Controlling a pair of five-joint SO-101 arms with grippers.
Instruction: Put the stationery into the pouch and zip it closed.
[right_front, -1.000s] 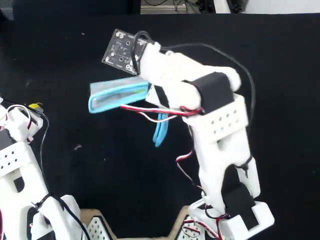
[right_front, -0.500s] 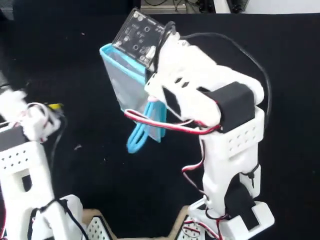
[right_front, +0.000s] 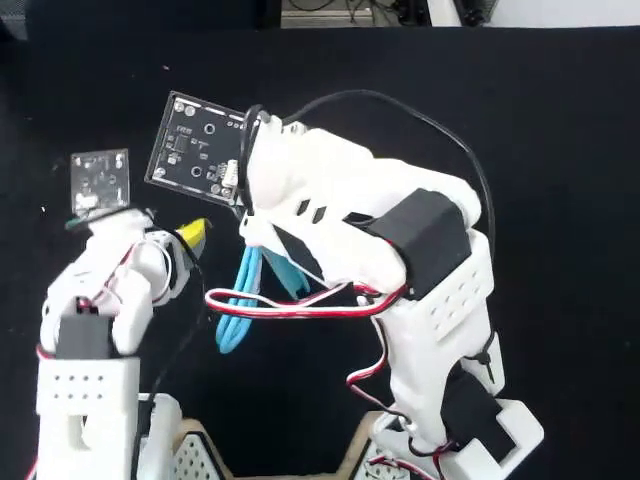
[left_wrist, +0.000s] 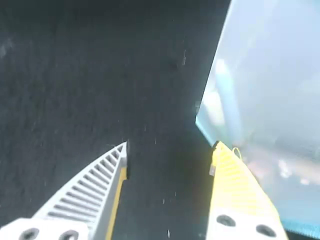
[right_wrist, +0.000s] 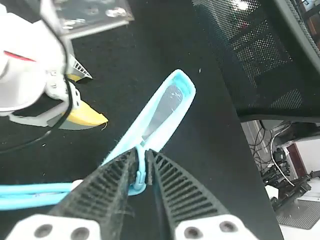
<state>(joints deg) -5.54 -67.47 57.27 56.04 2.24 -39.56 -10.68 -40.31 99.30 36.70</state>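
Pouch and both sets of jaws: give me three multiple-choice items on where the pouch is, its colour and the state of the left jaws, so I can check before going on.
1. Where is the pouch?
A) lying loose, untouched
B) clamped in the right jaws
C) clamped in the left jaws

2. What colour is its edging?
A) red
B) green
C) light blue

3. How do the left jaws stand?
A) open, beside the pouch
B) shut on a pen
C) shut on the pouch

Answers:
1 B: the right wrist view shows that arm's jaws closed on the pouch's edge.
2 C: the rim is light blue around a clear panel.
3 A: the left wrist view shows a wide gap between them, with the pouch alongside.
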